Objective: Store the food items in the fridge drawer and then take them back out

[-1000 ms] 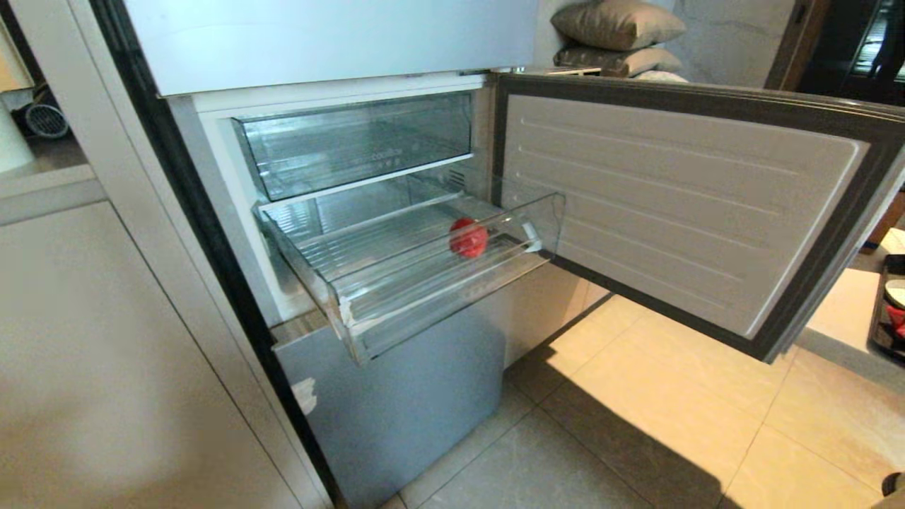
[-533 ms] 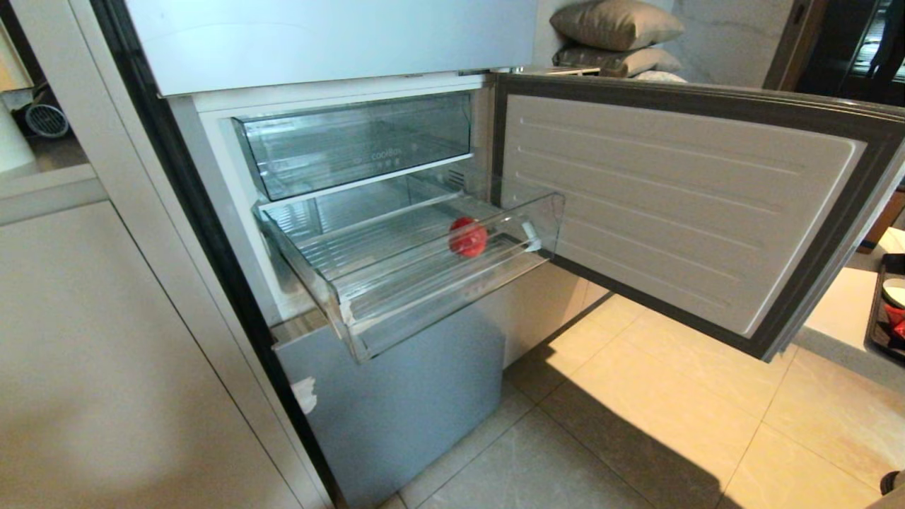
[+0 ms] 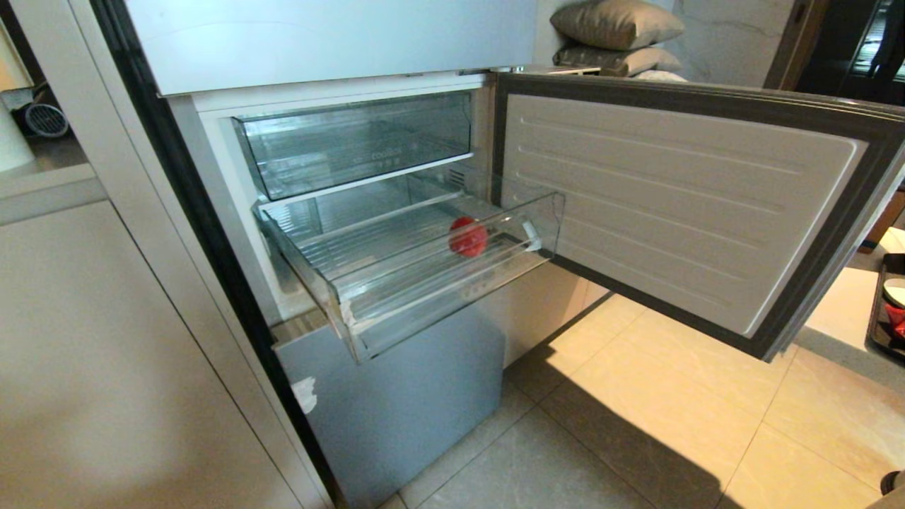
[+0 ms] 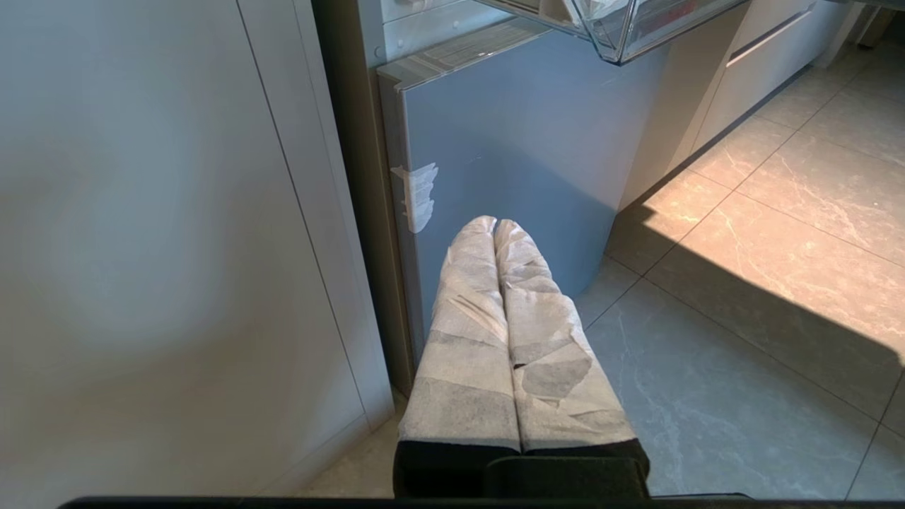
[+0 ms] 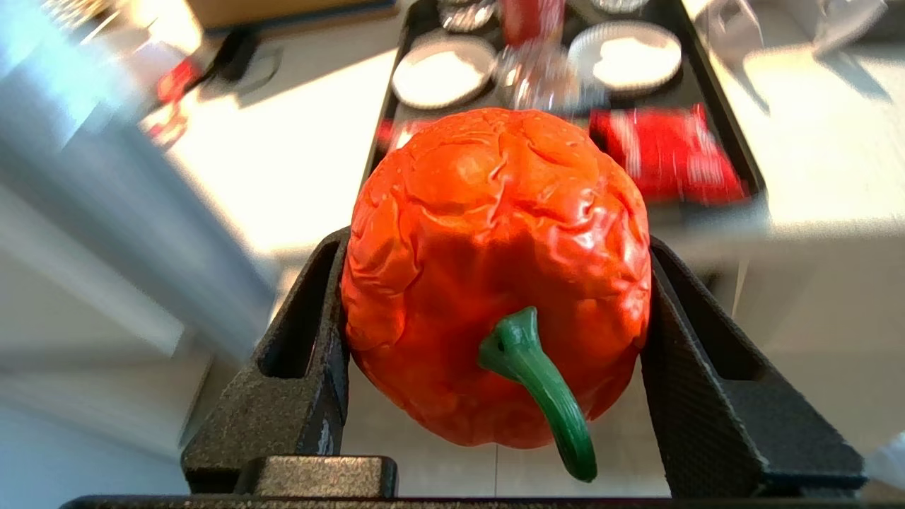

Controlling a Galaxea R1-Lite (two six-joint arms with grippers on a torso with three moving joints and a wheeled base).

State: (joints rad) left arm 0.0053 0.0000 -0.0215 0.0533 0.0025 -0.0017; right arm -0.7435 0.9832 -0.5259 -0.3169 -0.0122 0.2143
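Gripping orange-red pepper (image 5: pixel 495 276) between both black fingers (image 5: pixel 707 396), right gripper (image 5: pixel 495 297) held it green stem toward camera, above blurred black tray (image 5: pixel 714 92) with white dishes and red packet. Left gripper (image 4: pixel 495 233) hung low before grey lower fridge panel (image 4: pixel 523 162), wrapped fingers pressed together, holding nothing. Farther off, fridge drawer (image 3: pixel 452 297) stood pulled out; red fruit (image 3: pixel 468 237) lay inside near its right wall. Fridge door (image 3: pixel 679 205) swung open at right.

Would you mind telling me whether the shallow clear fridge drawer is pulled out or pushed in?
Pulled out. The fridge drawer juts forward of the fridge body beside the open door, with a red food item lying inside it.
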